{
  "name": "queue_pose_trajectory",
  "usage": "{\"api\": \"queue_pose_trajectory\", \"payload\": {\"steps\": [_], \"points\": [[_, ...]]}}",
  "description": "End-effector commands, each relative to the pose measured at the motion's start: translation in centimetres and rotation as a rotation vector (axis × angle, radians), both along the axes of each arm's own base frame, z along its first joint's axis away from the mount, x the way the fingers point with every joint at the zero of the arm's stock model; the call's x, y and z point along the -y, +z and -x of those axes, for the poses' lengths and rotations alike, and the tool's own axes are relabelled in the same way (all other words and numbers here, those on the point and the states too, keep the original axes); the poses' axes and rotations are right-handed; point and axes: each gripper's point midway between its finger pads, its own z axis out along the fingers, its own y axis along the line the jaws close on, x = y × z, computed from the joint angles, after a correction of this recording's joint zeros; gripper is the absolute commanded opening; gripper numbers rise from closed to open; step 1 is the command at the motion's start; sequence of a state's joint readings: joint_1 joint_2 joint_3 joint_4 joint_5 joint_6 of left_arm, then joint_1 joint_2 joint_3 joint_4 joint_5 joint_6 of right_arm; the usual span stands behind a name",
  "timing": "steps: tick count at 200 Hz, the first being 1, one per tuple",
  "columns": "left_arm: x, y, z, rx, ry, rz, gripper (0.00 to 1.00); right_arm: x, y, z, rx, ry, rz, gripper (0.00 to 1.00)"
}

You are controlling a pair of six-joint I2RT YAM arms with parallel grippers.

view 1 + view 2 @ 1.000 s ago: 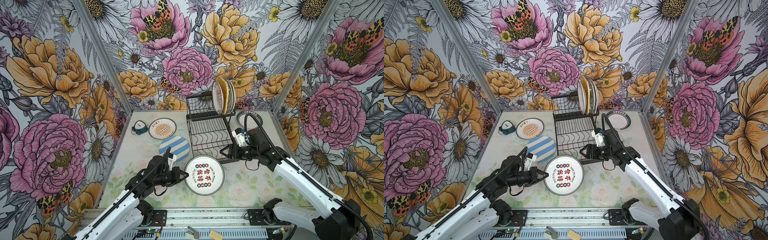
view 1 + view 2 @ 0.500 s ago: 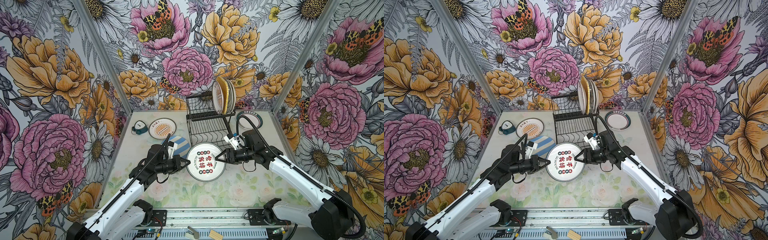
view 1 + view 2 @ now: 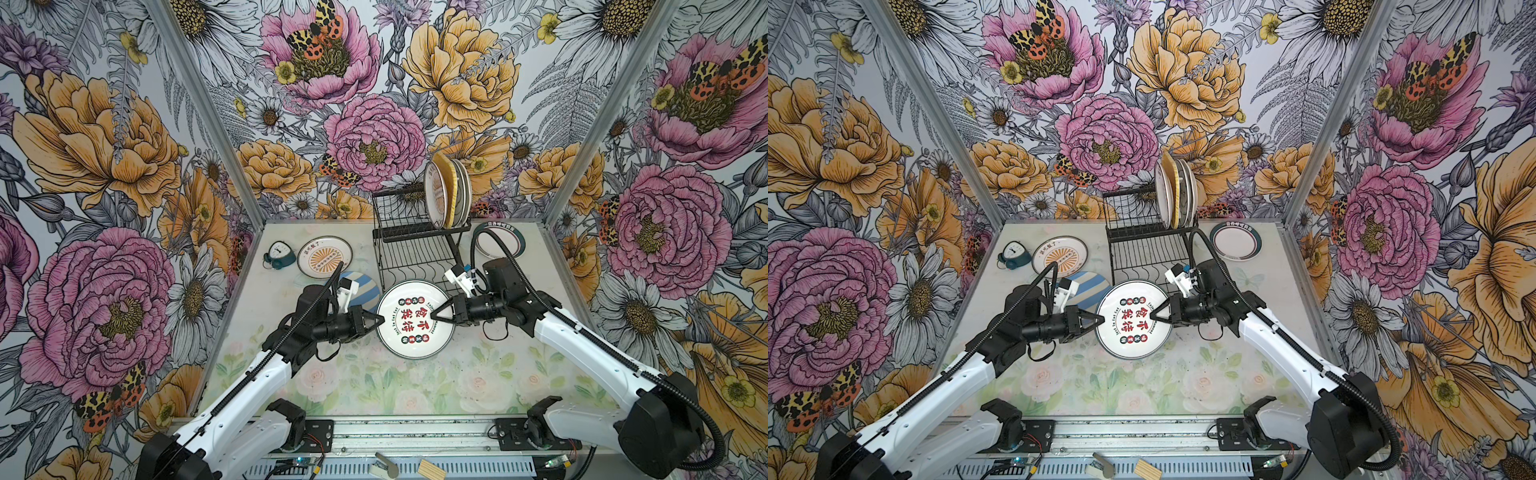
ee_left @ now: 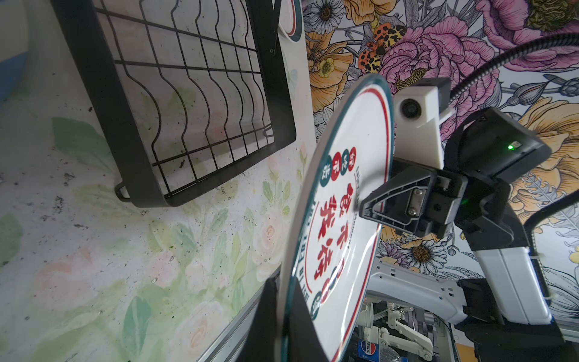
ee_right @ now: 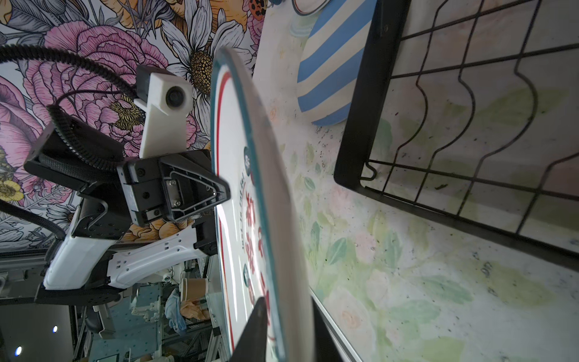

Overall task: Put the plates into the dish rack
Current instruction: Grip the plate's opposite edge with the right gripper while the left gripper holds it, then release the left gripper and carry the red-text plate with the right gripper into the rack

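- Dish rack (image 3: pixel 415 236) (image 3: pixel 1144 233): black wire on two tiers, at the back middle of the table (image 3: pixel 374 386). Wavy slot wires run across its flat lower tray. In both top views the tray's front edge is hidden behind the lettered plate.
- Lettered plate (image 3: pixel 415 318) (image 3: pixel 1133 320): round, glossy white with a teal rim, a thin red ring and red characters. It is held off the table just in front of the rack, facing up. Each wrist view shows it nearly edge-on and cut off by the frame. A second ago it sat lower, nearer the front rail, with only the left arm at its rim.
- Upright plates (image 3: pixel 446 195) (image 3: pixel 1175 195): a tight row on the upper shelf, one of them yellow. They overlap, so I cannot count them for sure.
- Striped plate (image 3: pixel 365 286) (image 3: pixel 1088 291): blue and white, flat on the table left of the rack, half covered by the left wrist and the lettered plate.
- Teal-rimmed plate (image 3: pixel 503 245) (image 3: pixel 1235 241): flat, right of the rack, crossed by a cable in a top view.
- Sunburst plate (image 3: pixel 324 257) (image 3: pixel 1061 255): flat at back left.
- Left gripper (image 3: pixel 380 321) (image 3: pixel 1100 320): pinching the lettered plate's left rim.
- Right gripper (image 3: pixel 438 313) (image 3: pixel 1158 313): clamped on the right rim. A second ago it was spread beside the rack's front corner.
- Clock (image 3: pixel 276 253) (image 3: pixel 1013 253): small and teal, just beside the sunburst plate.
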State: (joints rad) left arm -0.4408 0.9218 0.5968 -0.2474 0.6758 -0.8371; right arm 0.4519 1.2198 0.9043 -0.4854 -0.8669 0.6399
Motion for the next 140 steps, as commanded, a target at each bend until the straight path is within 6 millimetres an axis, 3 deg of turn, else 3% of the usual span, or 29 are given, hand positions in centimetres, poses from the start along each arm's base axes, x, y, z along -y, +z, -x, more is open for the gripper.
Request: {"api": "queue_pose_trajectory", "payload": {"steps": [1, 19, 28, 42, 66, 95, 140], "points": [[0.3, 2.3, -0.2, 0.082, -0.025, 0.039, 0.00, -0.6, 1.1, 0.0, 0.037, 0.030, -0.048, 0.09], [0.1, 2.0, -0.1, 0.074, -0.019, 0.024, 0.02, -0.5, 1.2, -0.1, 0.046, 0.021, -0.042, 0.00], [-0.2, 1.9, -0.2, 0.071, -0.010, 0.016, 0.15, -0.4, 1.2, -0.3, 0.052, 0.011, -0.037, 0.00], [-0.8, 1.6, -0.3, 0.064, 0.012, -0.005, 0.51, -0.2, 1.5, -0.7, 0.071, -0.014, -0.025, 0.00], [-2.6, 1.0, -0.7, 0.055, 0.076, -0.062, 0.80, 0.4, 2.4, -1.8, 0.135, -0.087, 0.013, 0.00], [-5.2, 0.1, -1.3, 0.039, 0.174, -0.150, 0.93, 1.6, 4.6, -3.8, 0.270, -0.231, 0.110, 0.00], [-8.0, -1.6, -2.1, 0.015, 0.290, -0.307, 0.98, 3.6, 9.6, -6.4, 0.504, -0.450, 0.314, 0.00]]}}
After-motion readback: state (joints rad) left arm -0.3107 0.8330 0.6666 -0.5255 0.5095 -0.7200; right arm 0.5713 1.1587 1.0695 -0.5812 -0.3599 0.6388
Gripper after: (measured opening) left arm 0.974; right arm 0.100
